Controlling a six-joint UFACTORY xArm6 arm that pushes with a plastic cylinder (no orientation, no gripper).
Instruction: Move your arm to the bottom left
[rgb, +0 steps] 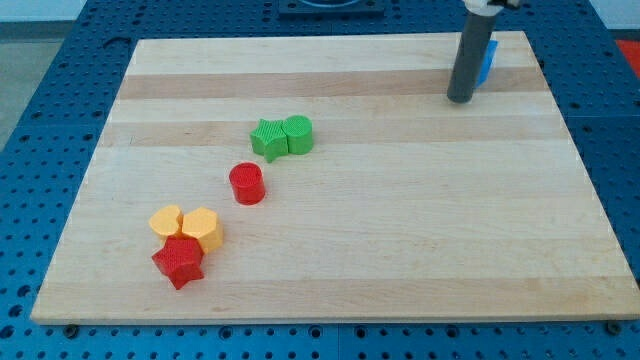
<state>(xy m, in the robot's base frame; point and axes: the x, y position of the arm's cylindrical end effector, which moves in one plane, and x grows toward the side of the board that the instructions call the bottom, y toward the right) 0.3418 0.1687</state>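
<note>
A green star (267, 139) touches a green cylinder (298, 134); red cylinder (246, 184) sits nearby.

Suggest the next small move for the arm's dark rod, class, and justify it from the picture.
Probably slide my tip toward the view's bottom left across the wooden board. It sits at the top right beside a blue block, far from the goal corner. Steer below the red cylinder and green star block.

Bright, even overhead light; the worktop (400, 230) shows faint sheen, soft short shadows, and sharp focus throughout.
</note>
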